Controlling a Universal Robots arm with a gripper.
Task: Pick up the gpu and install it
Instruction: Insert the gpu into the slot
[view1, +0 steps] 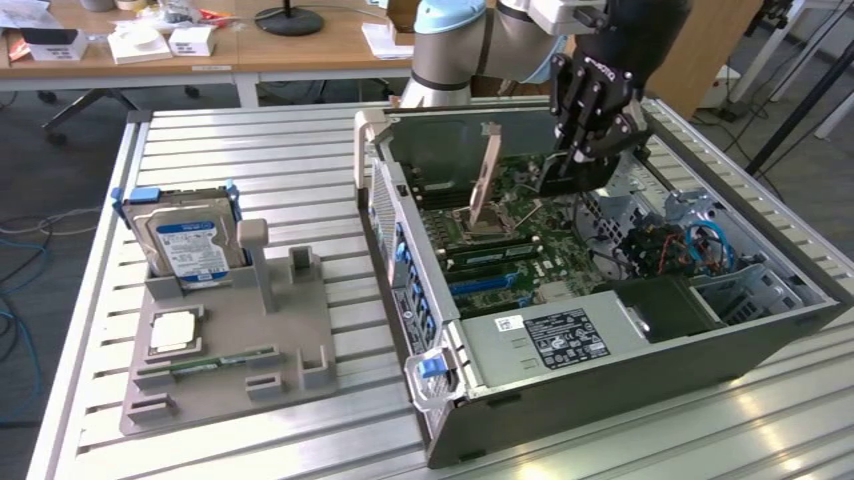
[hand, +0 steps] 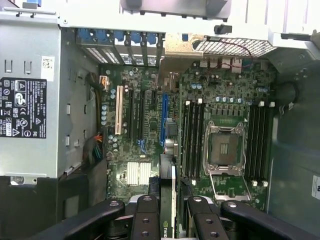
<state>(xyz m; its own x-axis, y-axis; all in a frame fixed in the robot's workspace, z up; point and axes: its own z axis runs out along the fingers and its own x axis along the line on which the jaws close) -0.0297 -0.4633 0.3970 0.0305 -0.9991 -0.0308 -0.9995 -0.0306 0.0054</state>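
Note:
The gpu is a thin dark card hanging inside the open computer case, above the motherboard. My gripper is shut on its upper edge. In the wrist view the gpu shows edge-on between the two black fingers, with the gripper straight over the motherboard. The card's edge lies roughly in line with the blue slot and stays clear of the board.
A grey fixture tray on the exterior view's left holds a silver hard drive, a square chip and a green memory stick. In the case are the power supply, an open processor socket and memory modules.

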